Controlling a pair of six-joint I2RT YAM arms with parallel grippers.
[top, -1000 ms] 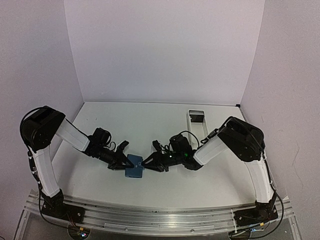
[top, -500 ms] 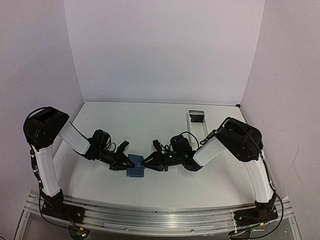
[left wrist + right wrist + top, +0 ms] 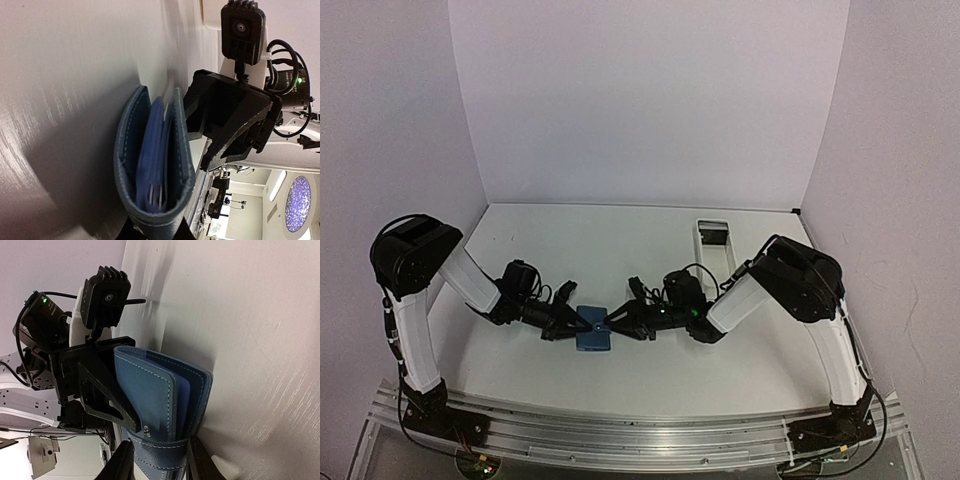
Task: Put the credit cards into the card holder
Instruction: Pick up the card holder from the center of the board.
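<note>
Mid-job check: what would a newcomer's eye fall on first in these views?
The blue wallet near the table's front centre stands out first, with its covers slightly apart. It is gripped from both sides: the left gripper is on its fold and the right gripper is on its snap-tab edge. Next comes the long white tray at the far right, with something dark inside.

Stitched grainy leather card holder [image 3: 145,390]; smooth white table [image 3: 620,240], slight sheen.
</note>
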